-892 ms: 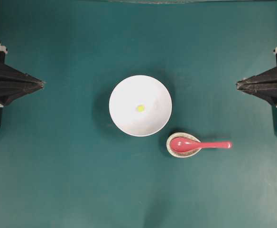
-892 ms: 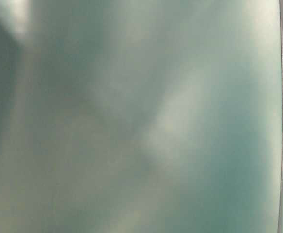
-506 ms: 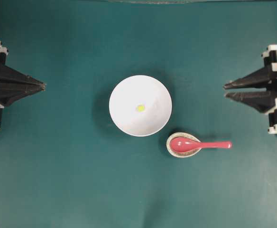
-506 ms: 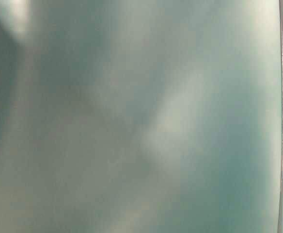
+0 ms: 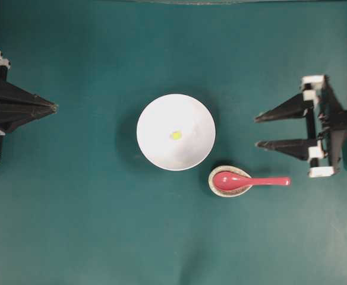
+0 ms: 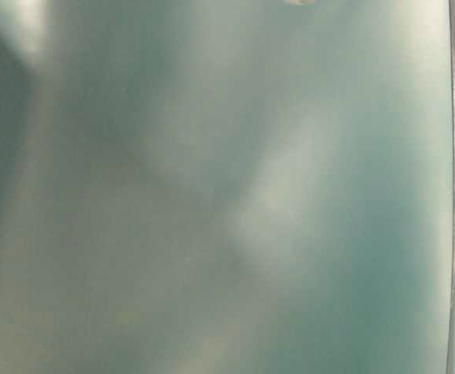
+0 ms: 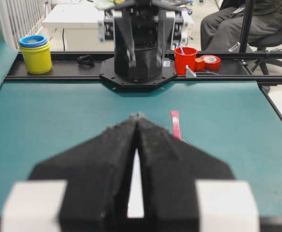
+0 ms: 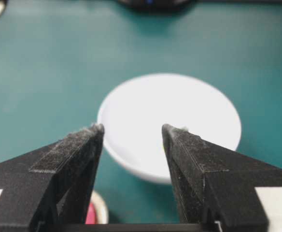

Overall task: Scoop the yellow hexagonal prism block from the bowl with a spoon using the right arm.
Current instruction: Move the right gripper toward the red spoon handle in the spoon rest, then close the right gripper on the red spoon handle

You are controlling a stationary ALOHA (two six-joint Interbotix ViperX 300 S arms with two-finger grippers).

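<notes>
Overhead: yellow hexagonal prism block (image 5: 176, 135) sits mid-frame inside bowl (image 5: 176, 132); spoon (image 5: 248, 181) lies lower right on spoon rest (image 5: 218, 174). Right end effector (image 5: 256, 131) spread wide, grasping nothing. Left end effector (image 5: 54, 107) clenched, empty. Table-level: blurred. Right wrist: bowl centred beyond fingers (image 8: 179, 150).

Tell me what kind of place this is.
Likely a robotics lab bench: a teal table mat between two black robot arms, a yellow tub and a red cup on the rail, a seated person behind.
</notes>
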